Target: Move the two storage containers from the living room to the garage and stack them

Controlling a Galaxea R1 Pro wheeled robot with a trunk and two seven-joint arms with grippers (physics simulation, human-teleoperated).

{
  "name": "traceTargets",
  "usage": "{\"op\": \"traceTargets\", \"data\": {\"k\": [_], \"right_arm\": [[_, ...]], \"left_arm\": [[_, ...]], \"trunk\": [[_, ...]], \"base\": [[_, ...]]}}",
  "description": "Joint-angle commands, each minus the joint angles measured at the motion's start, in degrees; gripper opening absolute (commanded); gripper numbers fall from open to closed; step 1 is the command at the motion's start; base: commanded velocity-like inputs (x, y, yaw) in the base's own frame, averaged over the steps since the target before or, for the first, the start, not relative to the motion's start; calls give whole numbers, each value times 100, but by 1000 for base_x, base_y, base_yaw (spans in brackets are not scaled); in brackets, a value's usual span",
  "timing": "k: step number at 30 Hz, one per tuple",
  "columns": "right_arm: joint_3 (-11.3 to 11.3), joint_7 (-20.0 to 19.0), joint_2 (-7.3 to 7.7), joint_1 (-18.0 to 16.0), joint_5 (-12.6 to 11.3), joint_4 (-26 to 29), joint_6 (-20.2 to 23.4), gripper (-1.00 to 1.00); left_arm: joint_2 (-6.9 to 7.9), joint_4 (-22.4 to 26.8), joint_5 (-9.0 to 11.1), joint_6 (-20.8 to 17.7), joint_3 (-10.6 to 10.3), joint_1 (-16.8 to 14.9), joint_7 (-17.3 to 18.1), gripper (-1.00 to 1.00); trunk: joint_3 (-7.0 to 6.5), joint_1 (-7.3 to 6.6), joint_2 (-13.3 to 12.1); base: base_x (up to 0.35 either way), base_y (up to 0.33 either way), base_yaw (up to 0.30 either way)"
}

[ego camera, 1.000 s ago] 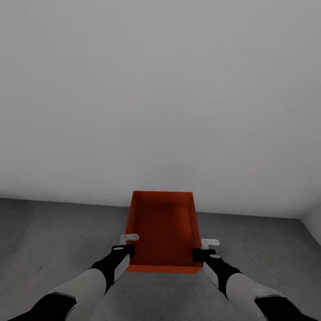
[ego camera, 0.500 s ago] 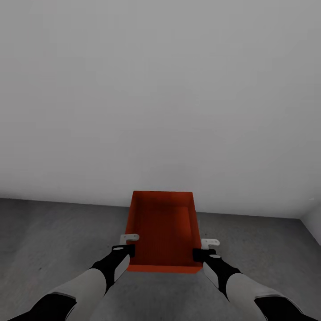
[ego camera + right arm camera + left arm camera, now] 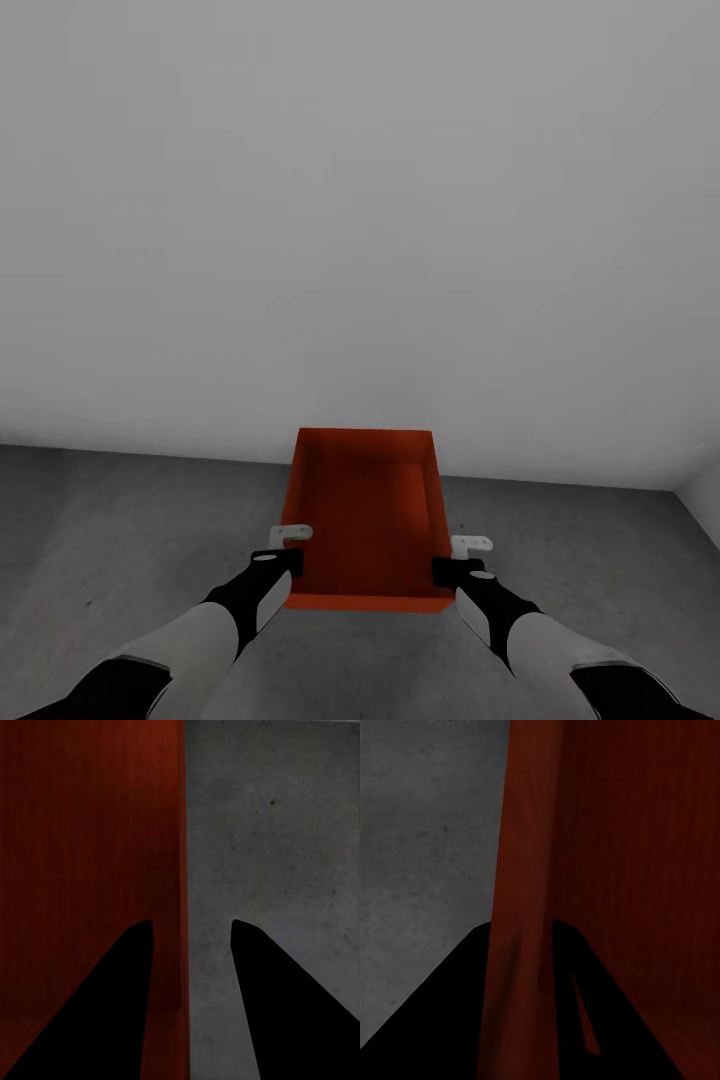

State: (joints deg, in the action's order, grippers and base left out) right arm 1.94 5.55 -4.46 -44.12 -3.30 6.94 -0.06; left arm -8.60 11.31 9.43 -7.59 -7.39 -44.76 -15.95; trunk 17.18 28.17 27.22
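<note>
One storage container [image 3: 365, 520] here, orange-red, open top up, sitting right between the two sets of fingers in the head view. Nothing inside it.

Starting on the left: left gripper [image 3: 289, 548] at the container's left long wall, near the end closest to the robot. From the left wrist view, gripper [image 3: 521, 937] straddling that thin wall, one dark finger [image 3: 442, 1020] on the outer side over the floor [image 3: 427, 832], the other on the inner side over the bin's red inside [image 3: 622, 870]. Both fingers pressed right up against the wall with no gap to see, so clamped on it, pretty clearly.

Moving across: container's far end pointing away from the fingertips, toward a plain pale grey wall [image 3: 360, 200]. Dark grey speckled concrete under and around everything. Can't tell whether resting on that concrete or lifted just off it.

Over on the right: right gripper [image 3: 455, 558] at the opposite long wall, again near the robot's end. From the right wrist view, gripper [image 3: 187, 924] also straddling the wall edge, but looser: fingers [image 3: 300, 1020] apart, with a visible gap from the wall to each fingertip. Inner finger over the red interior [image 3: 90, 832], outer finger over bare concrete [image 3: 270, 832]. Not squeezing, just bracketing the wall.
</note>
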Motion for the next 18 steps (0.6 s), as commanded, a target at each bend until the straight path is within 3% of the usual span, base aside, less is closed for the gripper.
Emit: {"op": "traceTargets", "data": {"k": [1,18], "right_arm": [[-36,42,42,0,-48,-17,-2,-100],[-36,42,42,0,-48,-17,3,-100]], "left_arm": [[34,47,-108,-41,172,-7,-43,-100],[34,46,-108,-46,168,-7,-48,-100]], "trunk": [[28,25,51],[333,398,733]], "base": [[0,0,0],[0,0,0]]}}
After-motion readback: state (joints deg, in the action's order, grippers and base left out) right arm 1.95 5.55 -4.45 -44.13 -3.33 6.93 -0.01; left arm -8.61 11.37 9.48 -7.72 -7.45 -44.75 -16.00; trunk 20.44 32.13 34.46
